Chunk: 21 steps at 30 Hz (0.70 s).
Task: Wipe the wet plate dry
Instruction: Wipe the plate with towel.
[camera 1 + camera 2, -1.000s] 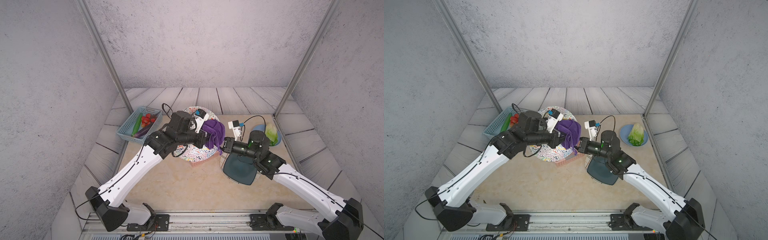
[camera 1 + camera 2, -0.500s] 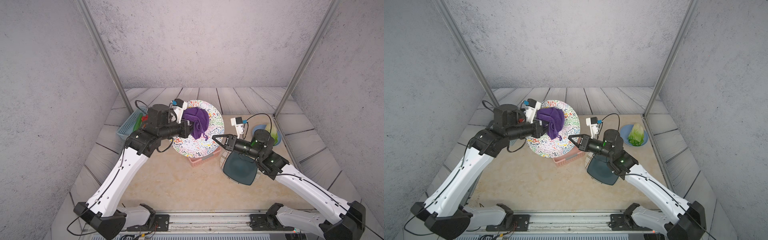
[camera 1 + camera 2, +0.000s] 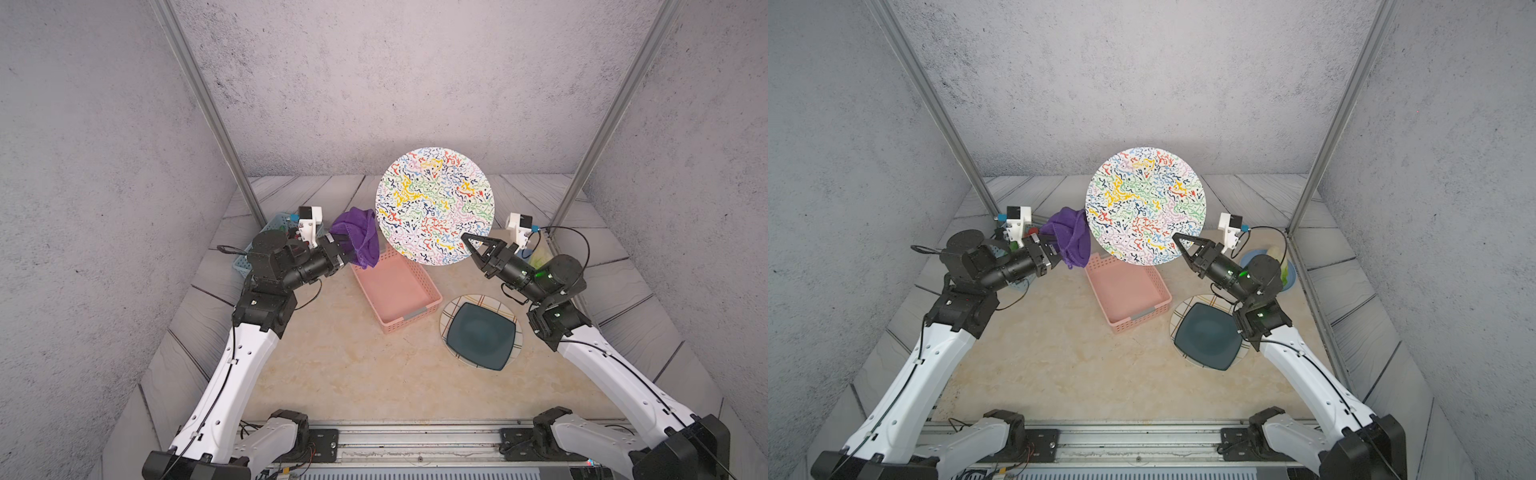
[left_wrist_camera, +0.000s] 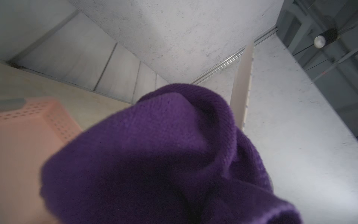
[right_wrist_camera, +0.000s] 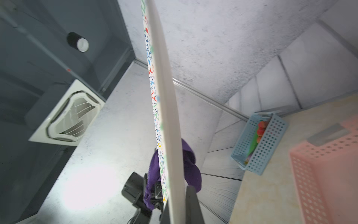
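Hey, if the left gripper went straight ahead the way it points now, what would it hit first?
Probably the plate: the left gripper, shut on the cloth, points at its rim, so the cloth would touch first. Depth is unclear; it might slip past.

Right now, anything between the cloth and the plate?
Nothing visible. The cloth, pinched in the left gripper, hangs right beside the plate, at its edge. The right gripper holds the plate in the air by its rim. The basket sits lower, on the table, out of the way. Whether cloth and plate touch can't be told.
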Available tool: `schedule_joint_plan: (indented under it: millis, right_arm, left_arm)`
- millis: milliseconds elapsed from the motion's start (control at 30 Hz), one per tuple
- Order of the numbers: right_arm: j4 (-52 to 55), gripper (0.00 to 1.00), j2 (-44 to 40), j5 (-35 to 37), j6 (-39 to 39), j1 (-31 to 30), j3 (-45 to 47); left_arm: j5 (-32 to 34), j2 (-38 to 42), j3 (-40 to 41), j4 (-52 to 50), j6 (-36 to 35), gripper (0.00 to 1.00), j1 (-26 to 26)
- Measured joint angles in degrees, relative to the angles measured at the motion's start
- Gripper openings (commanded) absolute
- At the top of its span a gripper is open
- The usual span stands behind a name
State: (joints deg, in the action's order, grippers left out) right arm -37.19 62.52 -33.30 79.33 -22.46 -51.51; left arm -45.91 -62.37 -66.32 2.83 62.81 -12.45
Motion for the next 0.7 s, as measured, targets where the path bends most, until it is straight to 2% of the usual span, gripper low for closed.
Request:
schedule_joint_plan:
  millis: [133,333,467,533,700]
  right_arm:
    - [-10.16,0.0,0.9,-2.91,5.99,-0.63,0.79]
    - [-17.53,0.0,7.54,-5.92,9.62,-5.33,-1.2]
    - [-20.02,0.0,11.67,-7.43,9.97,-10.99,-4.28]
    - [-21.53,0.0,13.03,-8.39,10.12,-12.66,-6.05]
    - [-21.73,0.0,14.78,-8.85,9.97,-12.98,-13.11]
  left_arm:
    - [-2.84,-0.9,0.72,10.01,10.32,0.0,-0.15]
    - [-4.79,-0.79,-2.45,15.34,15.72,0.0,-2.05]
    - [-4.9,-1.49,-4.2,17.99,16.87,0.0,-4.5]
    - [-5.09,-2.4,-4.2,19.89,16.83,0.0,-7.63]
    - [-4.22,-2.56,-3.43,16.7,8.74,0.0,-17.16]
